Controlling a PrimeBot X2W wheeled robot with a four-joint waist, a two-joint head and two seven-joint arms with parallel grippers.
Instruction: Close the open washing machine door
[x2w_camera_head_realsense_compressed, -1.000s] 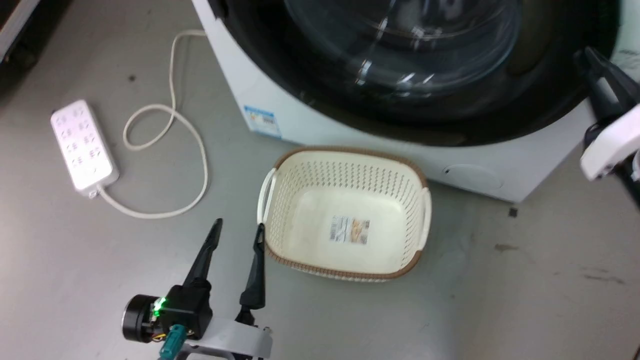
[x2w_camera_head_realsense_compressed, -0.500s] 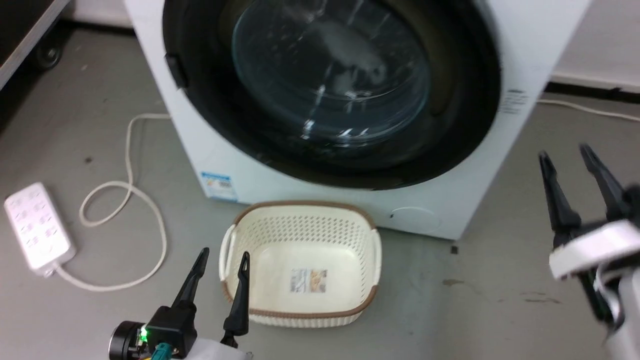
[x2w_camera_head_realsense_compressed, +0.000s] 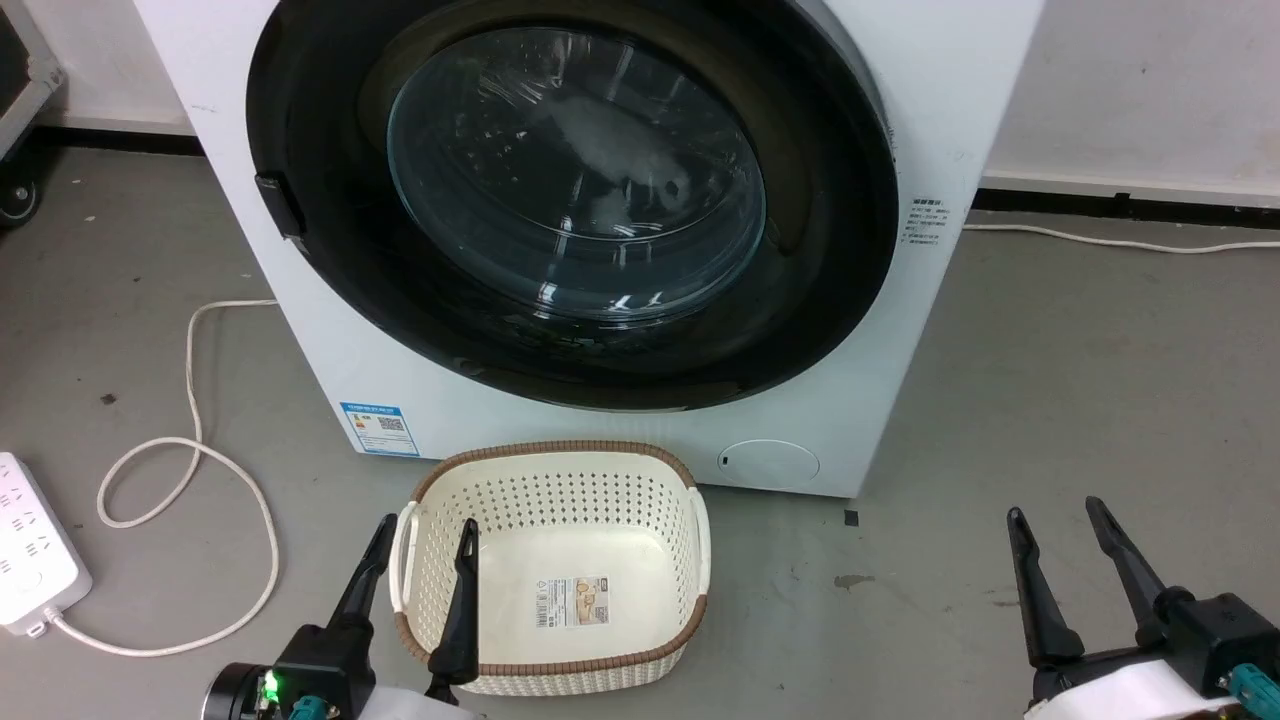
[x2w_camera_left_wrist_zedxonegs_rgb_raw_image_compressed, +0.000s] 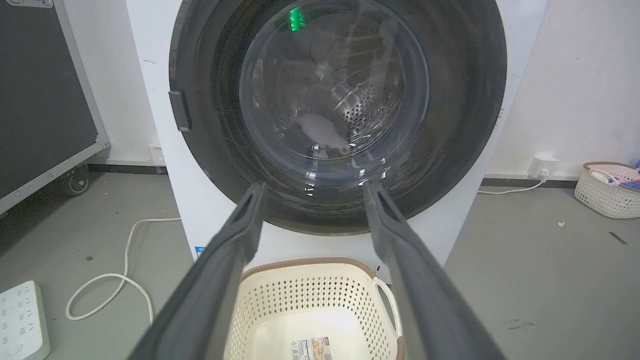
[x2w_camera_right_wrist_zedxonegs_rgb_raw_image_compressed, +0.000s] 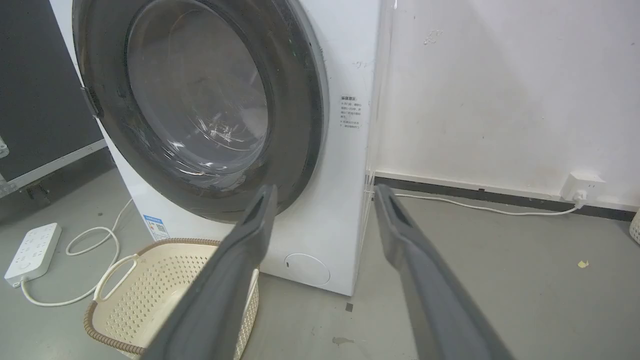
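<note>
At lower right in the head view, right gripper (x2w_camera_head_realsense_compressed: 1055, 510) sits low over the grey floor (x2w_camera_head_realsense_compressed: 1050, 380); a second ago it was closer to the washing machine. Camera has tilted up too. Both grippers spread, empty; left gripper (x2w_camera_head_realsense_compressed: 428, 523) by the basket (x2w_camera_head_realsense_compressed: 560, 470). Door flush in the washing machine (x2w_camera_head_realsense_compressed: 930, 150) front.

Likely a bare test room or lab rather than a home laundry: a white washing machine (x2w_camera_head_realsense_compressed: 900, 120) stands on a stained grey concrete floor (x2w_camera_head_realsense_compressed: 1100, 400) before a scuffed white wall (x2w_camera_right_wrist_zedxonegs_rgb_raw_image_compressed: 500, 75). A power strip (x2w_camera_head_realsense_compressed: 30, 570) lies loose on the floor, and a black castored flight case (x2w_camera_left_wrist_zedxonegs_rgb_raw_image_compressed: 45, 100) stands nearby.
</note>
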